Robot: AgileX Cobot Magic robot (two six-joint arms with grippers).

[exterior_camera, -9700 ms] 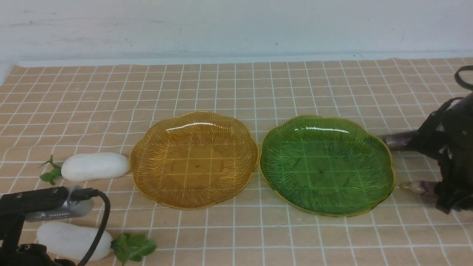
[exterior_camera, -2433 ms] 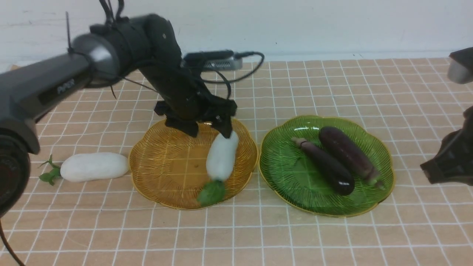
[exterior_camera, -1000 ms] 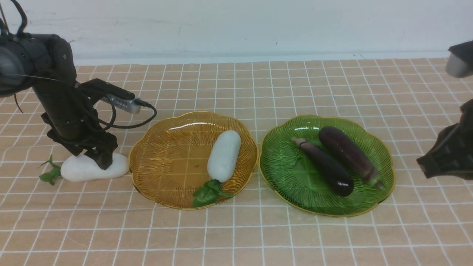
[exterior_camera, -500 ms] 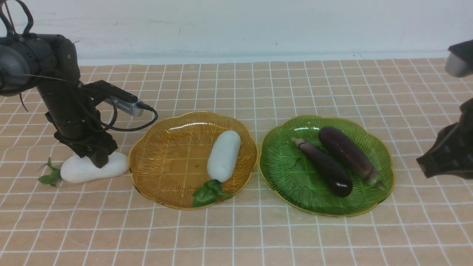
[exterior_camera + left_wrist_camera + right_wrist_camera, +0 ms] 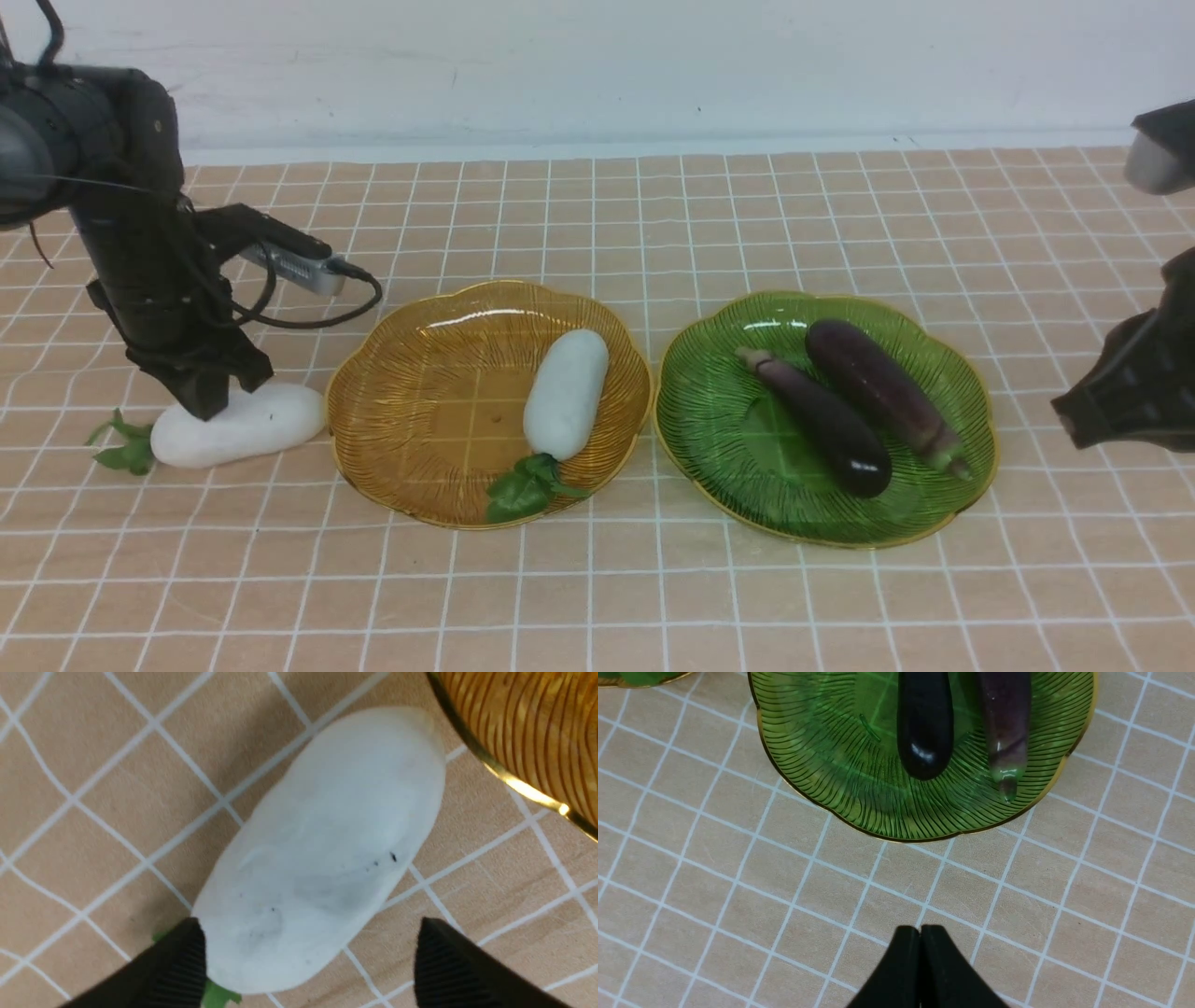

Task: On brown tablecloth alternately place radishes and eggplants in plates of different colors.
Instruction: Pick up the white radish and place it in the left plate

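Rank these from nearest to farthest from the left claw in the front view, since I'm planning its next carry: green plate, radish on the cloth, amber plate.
1. Radish on the cloth: directly under the left claw.
2. Amber plate: just right of that radish.
3. Green plate: farther right, beyond the amber one.

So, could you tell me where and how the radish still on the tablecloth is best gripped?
I would grip the white radish around its smooth middle, from above, with the fingers closing across its long sides: it lies flat, plump and oblong, and its leaves look too flimsy to hold.
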